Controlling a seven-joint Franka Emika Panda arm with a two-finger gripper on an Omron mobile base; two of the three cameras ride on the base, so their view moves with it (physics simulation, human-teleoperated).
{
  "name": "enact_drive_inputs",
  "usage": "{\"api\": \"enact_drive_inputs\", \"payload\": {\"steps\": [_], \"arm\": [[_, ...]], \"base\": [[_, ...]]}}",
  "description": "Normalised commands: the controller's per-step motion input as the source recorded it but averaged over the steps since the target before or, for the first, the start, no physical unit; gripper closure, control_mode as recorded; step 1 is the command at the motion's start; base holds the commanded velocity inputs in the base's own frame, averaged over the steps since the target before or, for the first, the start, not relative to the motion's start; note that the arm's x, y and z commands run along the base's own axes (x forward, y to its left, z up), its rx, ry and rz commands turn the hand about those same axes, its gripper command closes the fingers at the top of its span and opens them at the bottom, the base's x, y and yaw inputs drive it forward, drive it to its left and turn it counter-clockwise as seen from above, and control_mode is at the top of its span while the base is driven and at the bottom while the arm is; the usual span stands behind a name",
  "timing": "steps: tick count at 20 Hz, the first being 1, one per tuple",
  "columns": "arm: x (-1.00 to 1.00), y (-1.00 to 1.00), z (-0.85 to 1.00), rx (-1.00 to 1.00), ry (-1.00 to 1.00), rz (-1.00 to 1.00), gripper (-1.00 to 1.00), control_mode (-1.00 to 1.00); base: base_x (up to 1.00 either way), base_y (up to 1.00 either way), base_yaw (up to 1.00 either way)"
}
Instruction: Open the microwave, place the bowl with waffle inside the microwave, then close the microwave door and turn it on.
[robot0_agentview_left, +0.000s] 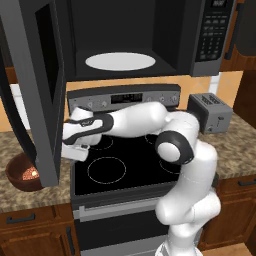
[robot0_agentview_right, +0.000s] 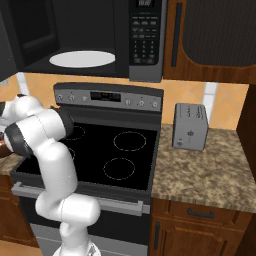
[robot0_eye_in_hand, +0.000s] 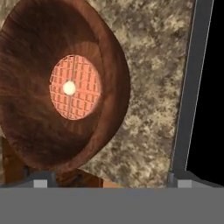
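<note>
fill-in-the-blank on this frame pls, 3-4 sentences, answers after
1. The microwave door stands ____.
2. The waffle lies inside the ____.
3. The bowl rests on the counter to the ____ of the stove in the left base view.
4. The turntable inside the microwave carries ____.

Missing words: open; bowl; left; nothing

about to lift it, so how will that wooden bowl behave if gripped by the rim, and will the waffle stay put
The bowl looks like thick rigid wood, so it should hold its shape and probably won't crack. Its rounded underside suggests it may rock or tilt if gripped on one side. The waffle lies loose and flat at the bottom; the deep walls should likely keep it in.
</note>
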Motion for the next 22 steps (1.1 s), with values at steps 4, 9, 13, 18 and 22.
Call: {"api": "enact_drive_inputs", "payload": {"steps": [4,9,13,18,22], "arm": [[0.47,0.18,-0.18,0.0,-0.08,0.03,-1.0,-1.0],[0.25,0.16,-0.13,-0.01,-0.07,0.0,-1.0,-1.0],[0.0,0.01,-0.25,-0.07,-0.07,0.0,-1.0,-1.0],[0.0,0.02,-0.37,-0.12,-0.03,0.0,-1.0,-1.0],[0.09,0.15,-0.29,-0.08,-0.01,0.0,-1.0,-1.0]], "base": [[0.0,0.0,0.0],[0.0,0.0,0.0],[0.0,0.0,0.0],[0.0,0.0,0.0],[0.0,0.0,0.0]]}}
